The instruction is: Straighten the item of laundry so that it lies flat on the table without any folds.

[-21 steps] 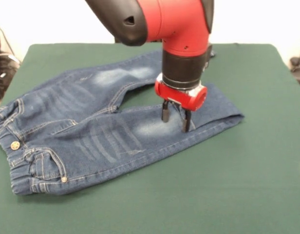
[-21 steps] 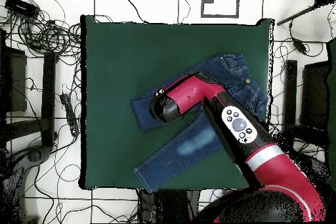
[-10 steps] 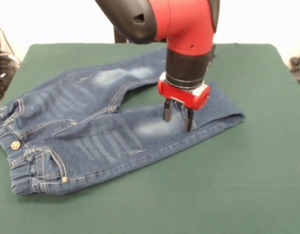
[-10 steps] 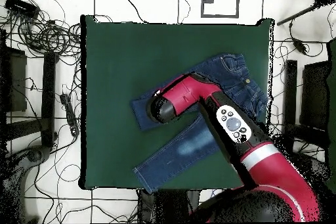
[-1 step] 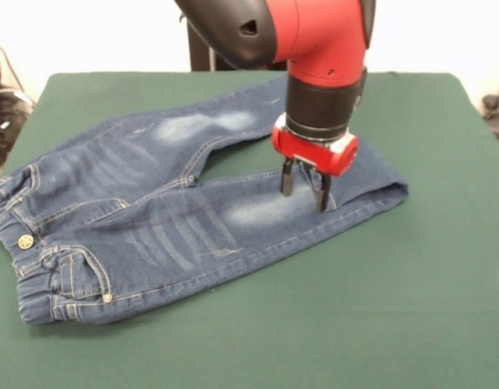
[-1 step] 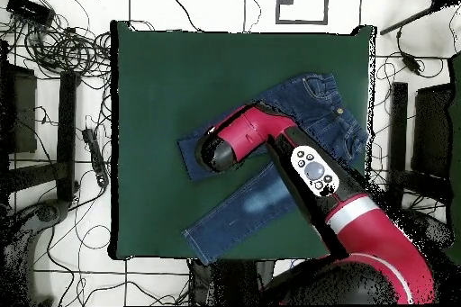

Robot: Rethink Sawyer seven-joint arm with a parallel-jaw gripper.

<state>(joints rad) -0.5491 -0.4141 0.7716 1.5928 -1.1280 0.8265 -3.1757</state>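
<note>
While the jeans (image 5: 152, 219) lie spread across the green table (image 5: 379, 308) with the waistband at the front view's left edge and both legs running rightward, the gripper (image 5: 304, 185) stands over the nearer leg, its jaws spread, tips at the denim.

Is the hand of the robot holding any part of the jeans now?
No, the hand is open, its fingers spread over one leg of the jeans with cloth between them.

I'm looking into a robotics lab — a green felt table (image 6: 180, 78) set on white floor tiles (image 6: 207, 2), tangled black cables (image 6: 54, 42) on both sides, and dark equipment stands (image 6: 67, 132) flanking it.
</note>
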